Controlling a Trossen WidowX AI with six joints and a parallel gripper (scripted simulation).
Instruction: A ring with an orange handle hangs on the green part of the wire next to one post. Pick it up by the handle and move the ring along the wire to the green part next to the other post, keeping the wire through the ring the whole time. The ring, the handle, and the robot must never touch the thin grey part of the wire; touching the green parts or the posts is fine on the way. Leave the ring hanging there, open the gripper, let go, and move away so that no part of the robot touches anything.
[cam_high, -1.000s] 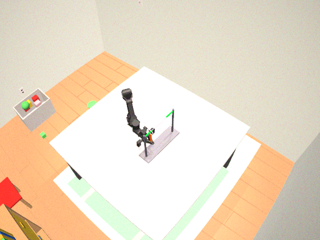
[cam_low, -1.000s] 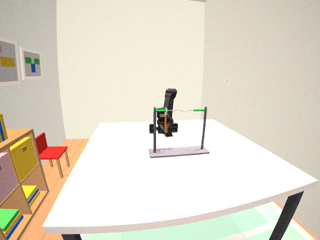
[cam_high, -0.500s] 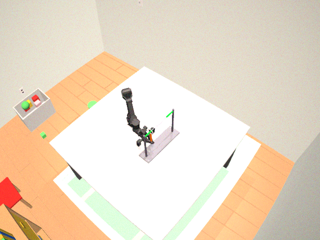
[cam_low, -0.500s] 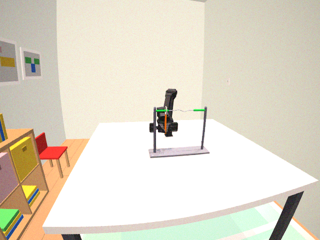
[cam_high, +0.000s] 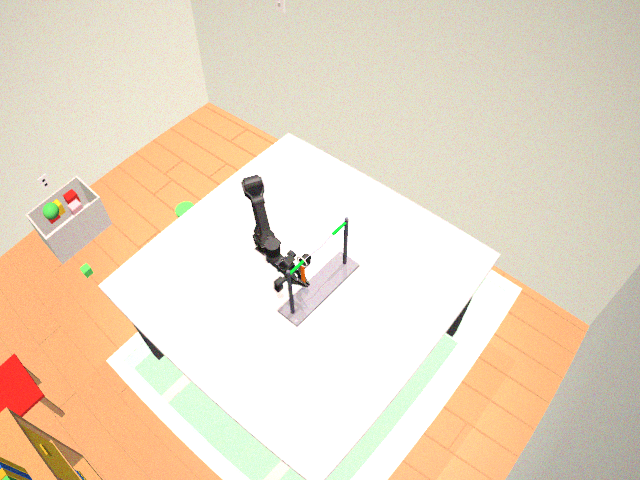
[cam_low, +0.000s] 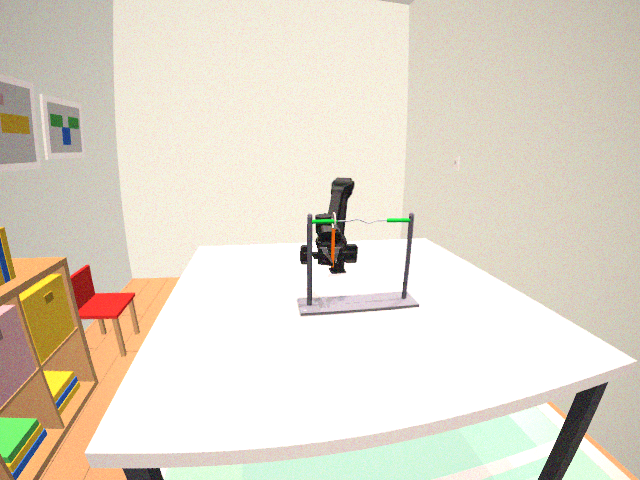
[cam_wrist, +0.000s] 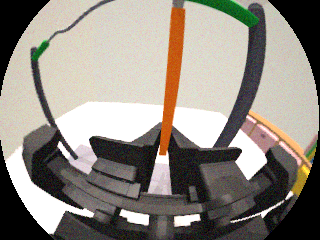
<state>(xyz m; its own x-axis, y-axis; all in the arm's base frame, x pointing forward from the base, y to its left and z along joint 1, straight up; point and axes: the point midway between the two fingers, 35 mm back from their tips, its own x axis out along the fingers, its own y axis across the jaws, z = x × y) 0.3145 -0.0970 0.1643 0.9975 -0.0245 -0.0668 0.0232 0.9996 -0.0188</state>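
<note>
The orange handle (cam_high: 302, 274) (cam_low: 332, 245) (cam_wrist: 174, 65) hangs upright below the pale ring (cam_low: 333, 215). The ring is around the wire at the inner end of the near green part (cam_high: 297, 267) (cam_low: 321, 221) (cam_wrist: 220, 6), close to where the thin grey wire (cam_low: 356, 220) (cam_wrist: 80, 20) starts. Whether it touches the wire cannot be told. My gripper (cam_low: 332, 264) (cam_wrist: 164, 125) is shut on the handle's lower end. The other green part (cam_high: 339, 228) (cam_low: 398, 220) (cam_wrist: 41, 50) is at the far post. The ring is out of the wrist view.
The near post (cam_high: 291, 297) (cam_low: 309, 268) (cam_wrist: 255, 65) stands close beside my gripper. The far post (cam_high: 345, 248) (cam_low: 408, 258) (cam_wrist: 42, 95) stands at the base plate's other end. The base plate (cam_high: 330, 284) (cam_low: 361, 303) lies on the white table (cam_high: 392, 310) (cam_low: 361, 372) below the wire.
</note>
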